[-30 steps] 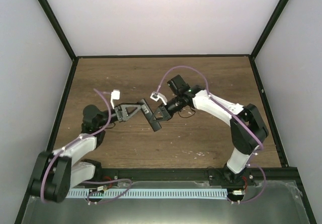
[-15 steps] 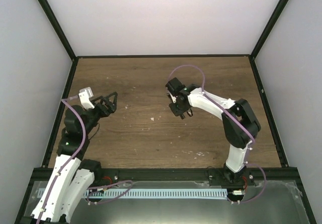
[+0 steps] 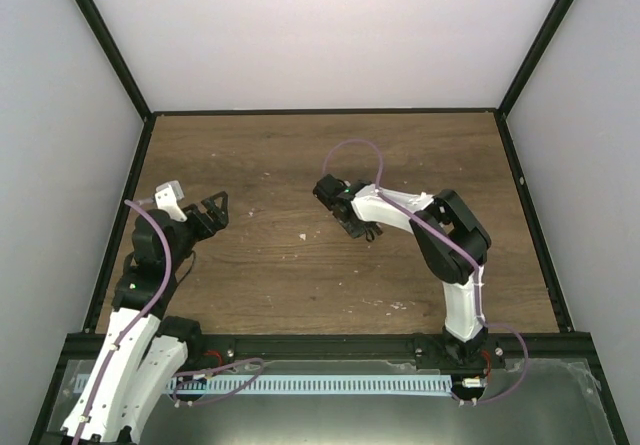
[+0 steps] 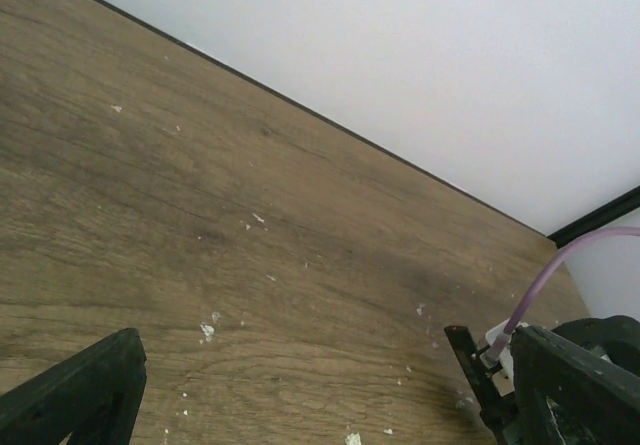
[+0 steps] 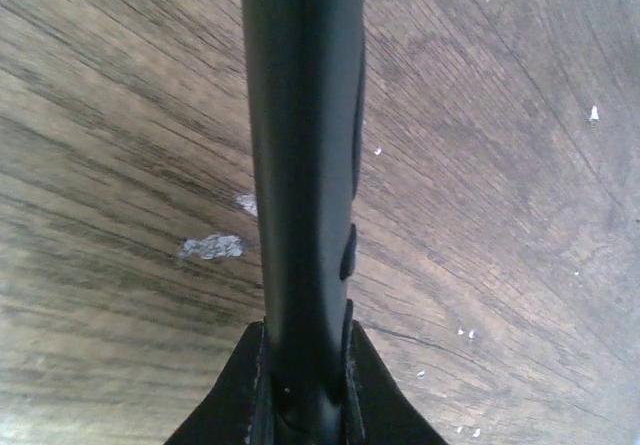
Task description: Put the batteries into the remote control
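Remote control [image 5: 300, 165]: pinched at its near end in the right tool [image 5: 303, 370], jaws pressed against its two sides. The long axis runs crosswise to the fingers. In the wrist view it points directly up the frame.

It shows edge-on as a slim black bar, matte, with a faint sheen down the middle. A row of small rounded button bumps [image 5: 347, 250] stands along its right-hand edge.

Its far end is cut off by the top of the wrist view, so the full length is not visible. Whether that end touches the table [image 3: 300, 275] I cannot tell.

From overhead the remote is hard to pick out (black on black, tucked under the right wrist). It sits near the middle of the table, a little right of centre.

Brown wood grain passes beneath it, with white specks [image 5: 212, 248] just to its left.

Left tool [image 3: 213, 207]: over the left side of the table, well apart from the remote. Its fingers are spread wide, with nothing between them.
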You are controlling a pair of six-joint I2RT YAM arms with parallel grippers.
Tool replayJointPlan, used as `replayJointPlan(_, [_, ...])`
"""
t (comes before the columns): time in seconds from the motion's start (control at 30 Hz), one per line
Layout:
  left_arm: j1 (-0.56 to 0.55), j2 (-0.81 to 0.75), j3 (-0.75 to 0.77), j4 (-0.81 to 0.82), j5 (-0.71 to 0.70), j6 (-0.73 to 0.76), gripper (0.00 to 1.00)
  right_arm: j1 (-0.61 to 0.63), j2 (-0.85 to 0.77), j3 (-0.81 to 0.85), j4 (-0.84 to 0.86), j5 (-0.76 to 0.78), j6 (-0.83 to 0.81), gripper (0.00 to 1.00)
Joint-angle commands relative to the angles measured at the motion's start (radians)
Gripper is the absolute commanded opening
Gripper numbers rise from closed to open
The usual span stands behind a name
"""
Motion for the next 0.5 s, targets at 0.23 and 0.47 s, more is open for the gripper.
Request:
replayJointPlan(0.23, [0.003,0.023,0.001,0.011,0.023,0.021,0.99,0.017,0.049,-0.008,0.035,0.065,0.0,0.07])
replayJointPlan(0.47, [0.003,0.03,0.014,0.006,0.027,0.035,0.99,0.021,0.053,-0.006,0.045,0.021,-0.016,0.28])
